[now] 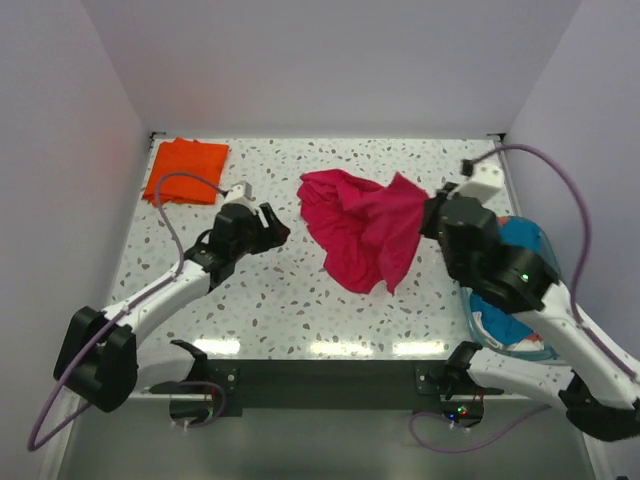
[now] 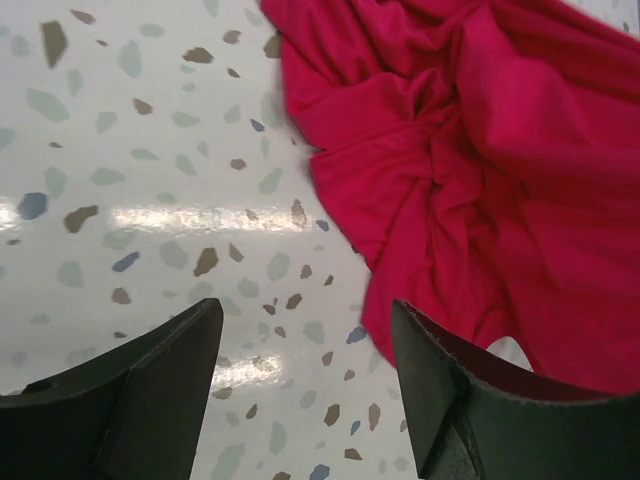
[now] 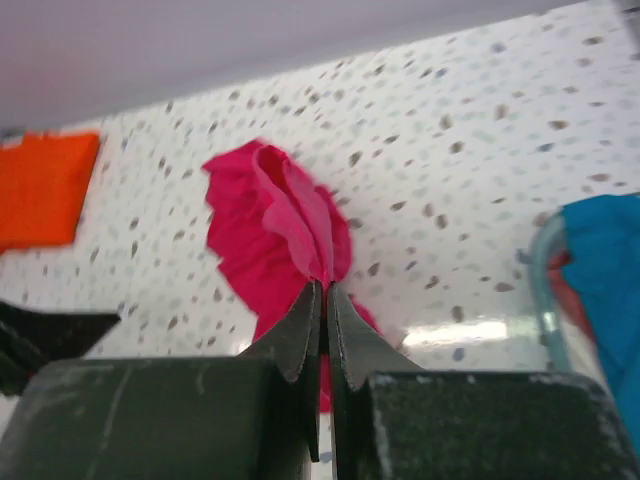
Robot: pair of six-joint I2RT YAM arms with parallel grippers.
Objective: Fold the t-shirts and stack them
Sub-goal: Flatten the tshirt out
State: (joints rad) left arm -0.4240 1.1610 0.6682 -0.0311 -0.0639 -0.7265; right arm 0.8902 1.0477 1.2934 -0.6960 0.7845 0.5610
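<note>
Orange shirt [image 1: 186,168] lies folded; right end effector [image 3: 323,295] clamps the crumpled red shirt [image 1: 355,225], left end effector [image 2: 300,335] gapes nearby; teal shirt [image 3: 600,270] waits in tub [image 3: 543,300]; most folding remains.

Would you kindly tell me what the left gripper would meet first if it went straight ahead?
Probably the crumpled magenta-red t-shirt, whose near edge lies just ahead of the open left gripper. Only bare table lies between, though depth is unclear.

Left tool [image 2: 305,320] wide — right tool [image 3: 323,290] tight
</note>
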